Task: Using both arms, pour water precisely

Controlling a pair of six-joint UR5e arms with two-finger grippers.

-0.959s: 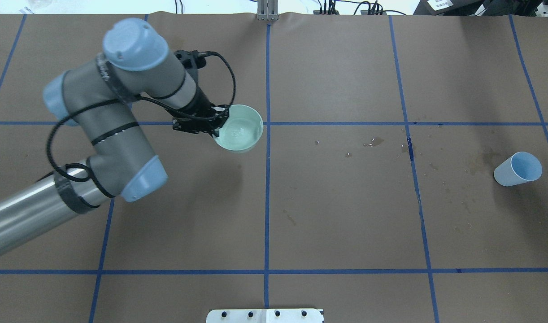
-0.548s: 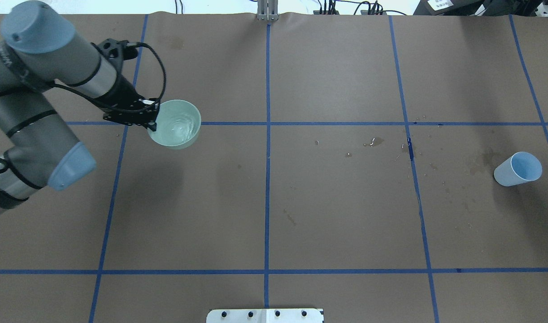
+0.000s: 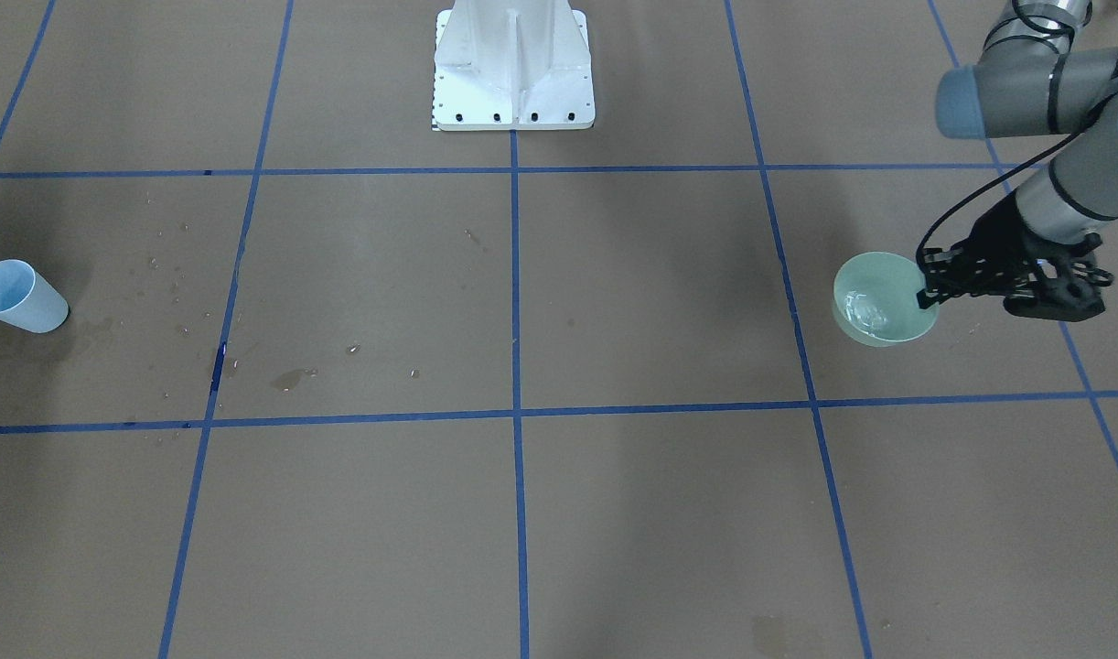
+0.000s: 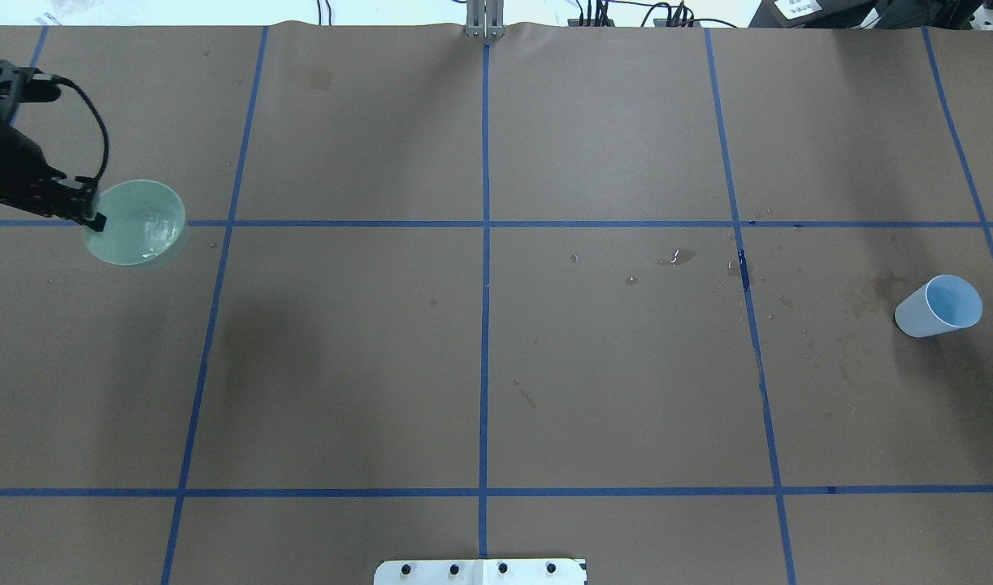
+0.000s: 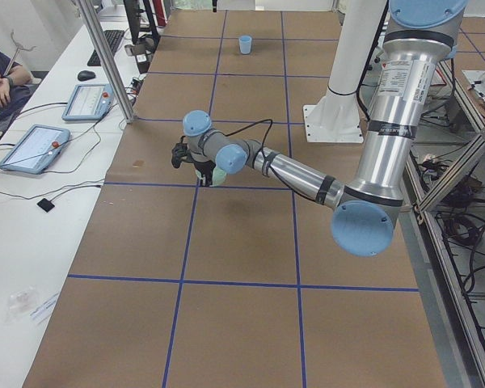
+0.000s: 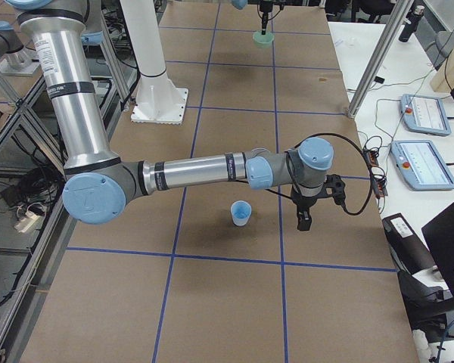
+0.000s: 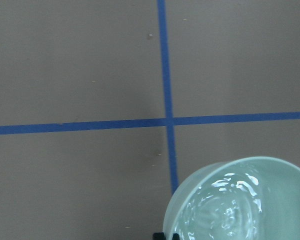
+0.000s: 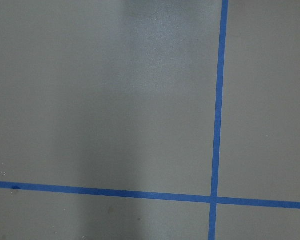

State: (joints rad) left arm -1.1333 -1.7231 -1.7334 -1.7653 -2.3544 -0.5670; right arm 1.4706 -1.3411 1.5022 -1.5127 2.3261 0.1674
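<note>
A pale green bowl (image 4: 143, 227) is held level over the left end of the table (image 4: 610, 390). The water (image 7: 230, 207) glints and ripples in its bottom. A blue cup (image 4: 939, 306) stands upright, well apart at the right end; what it holds is unclear. The left gripper (image 4: 93, 218) pinches the bowl's left rim, and the left arm (image 3: 1067, 188) is mostly cut off overhead. The right arm (image 6: 197, 168) stretches low with the right gripper (image 6: 303, 219) pointing down near the cup. I cannot tell whether its fingers are open.
</note>
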